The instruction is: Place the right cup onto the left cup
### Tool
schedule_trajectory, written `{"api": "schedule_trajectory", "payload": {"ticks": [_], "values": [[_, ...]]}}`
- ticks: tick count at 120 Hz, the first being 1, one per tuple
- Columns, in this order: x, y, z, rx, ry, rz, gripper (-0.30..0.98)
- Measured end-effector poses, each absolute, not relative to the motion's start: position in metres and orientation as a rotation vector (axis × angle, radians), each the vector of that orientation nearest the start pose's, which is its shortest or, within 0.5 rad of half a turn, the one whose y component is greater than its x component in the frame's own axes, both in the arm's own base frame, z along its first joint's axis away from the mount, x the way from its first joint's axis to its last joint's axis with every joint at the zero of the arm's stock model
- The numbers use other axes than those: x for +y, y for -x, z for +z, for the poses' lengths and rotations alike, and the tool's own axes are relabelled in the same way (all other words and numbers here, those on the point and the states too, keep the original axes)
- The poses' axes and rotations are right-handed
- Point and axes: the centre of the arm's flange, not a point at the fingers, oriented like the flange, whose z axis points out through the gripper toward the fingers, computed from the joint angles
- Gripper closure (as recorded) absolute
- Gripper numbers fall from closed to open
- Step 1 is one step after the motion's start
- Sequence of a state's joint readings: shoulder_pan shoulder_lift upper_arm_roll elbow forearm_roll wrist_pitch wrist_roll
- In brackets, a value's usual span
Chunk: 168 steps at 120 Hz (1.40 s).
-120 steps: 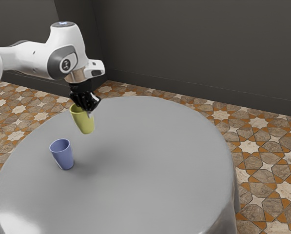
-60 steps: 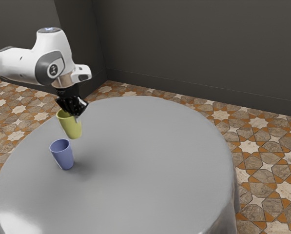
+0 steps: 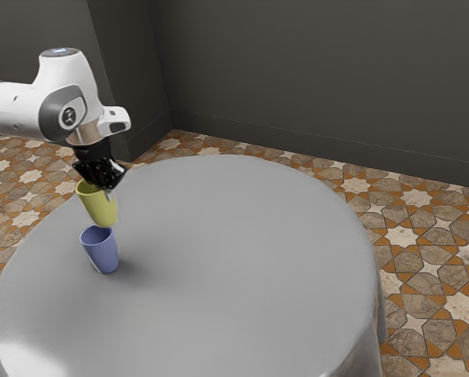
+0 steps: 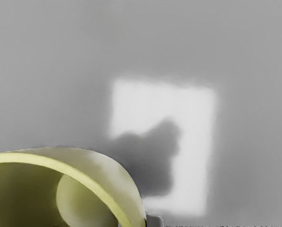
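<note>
Above the table, my gripper (image 3: 105, 188) is shut on the wall of the yellow-green cup (image 3: 100, 208), near its rim. That cup hangs slightly tilted with its mouth up. Its base appears just over the mouth of the blue cup (image 3: 102, 253), which stands upright on the table; whether the two touch I cannot tell. In the wrist view the yellow-green cup (image 4: 115, 177) shows its rim and inside close to the camera, and the blue cup is hidden there.
The round grey table (image 3: 242, 259) extends toward the exterior view's right. A bright patch with a dark shadow (image 4: 150, 156) lies on its surface in the wrist view. Dark walls (image 3: 313, 71) rise behind the tiled floor.
My gripper has carried the yellow-green cup toward the exterior view's left and a little lower, from behind the blue cup to just above it. The blue cup has stayed put.
</note>
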State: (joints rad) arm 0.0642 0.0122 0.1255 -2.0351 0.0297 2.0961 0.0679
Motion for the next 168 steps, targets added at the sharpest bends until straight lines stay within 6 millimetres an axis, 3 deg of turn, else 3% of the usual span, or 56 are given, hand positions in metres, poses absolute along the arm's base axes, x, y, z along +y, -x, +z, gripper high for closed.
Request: {"api": "schedule_trajectory", "payload": {"ticks": [41,85,112,168], "values": [[0.126,-0.531,0.443,-0.229,3.097,-0.090,0.78],[0.093,-0.533,0.445,-0.137,3.104,-0.104,0.78],[0.101,-0.524,0.450,-0.170,3.103,-0.117,0.78],[0.102,-0.525,0.444,-0.174,3.104,-0.100,0.78]]}}
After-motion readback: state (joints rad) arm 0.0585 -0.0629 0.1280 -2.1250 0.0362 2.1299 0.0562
